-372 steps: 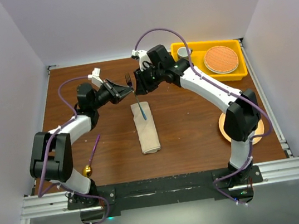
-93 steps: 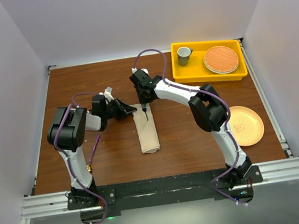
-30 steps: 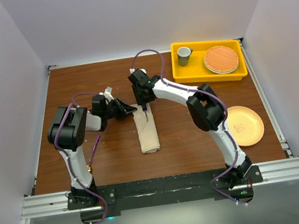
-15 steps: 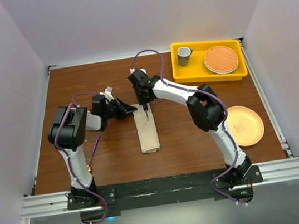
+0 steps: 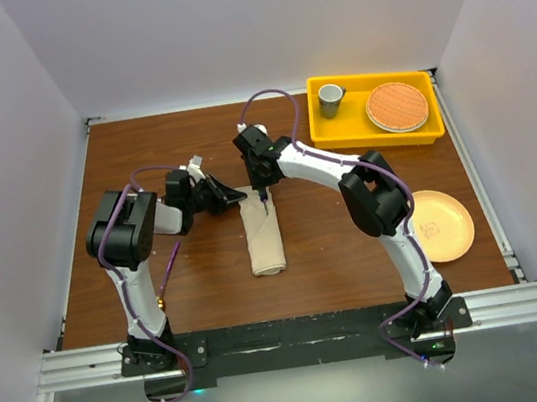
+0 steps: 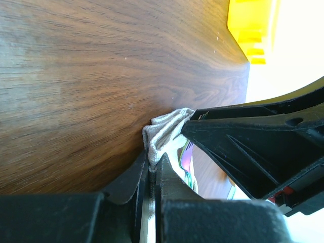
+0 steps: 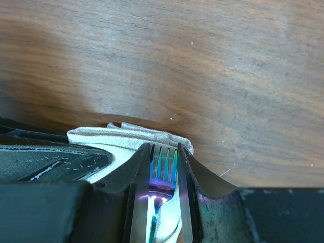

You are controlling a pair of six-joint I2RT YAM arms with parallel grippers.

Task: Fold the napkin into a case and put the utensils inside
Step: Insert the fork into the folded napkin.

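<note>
Napkin (image 5: 263,234): folded into a long narrow strip. It lies lengthwise at the middle of the table (image 5: 335,242), one short end toward the top of the overhead frame. That upper end is bunched where both grippers meet it.

Fork (image 7: 163,174): head rests on the cloth at the napkin's upper end, tines pointing up-frame in the right wrist view. The handle runs off the bottom edge. Whether it sits under a fold, I cannot tell. From overhead only a short dark sliver shows at the strip's upper right.

Right gripper (image 7: 163,152): fingers drawn in against the two outer tines, gap no wider than the fork head; it has hold of the fork.

Left gripper (image 6: 152,164): fingers pinched together with a fold of the napkin's upper left corner between them.

Spoon (image 5: 170,263): lower left of the overhead frame, on the wood beside the left arm, well apart from the napkin. Handle slants and the gold bowl is at its lower end.

Surroundings: yellow tray (image 5: 377,139) at upper right, holding a grey cup (image 5: 331,99) and a round woven orange mat (image 5: 397,106). Peach plate (image 5: 444,225) sits at the right, partly behind the right arm.
</note>
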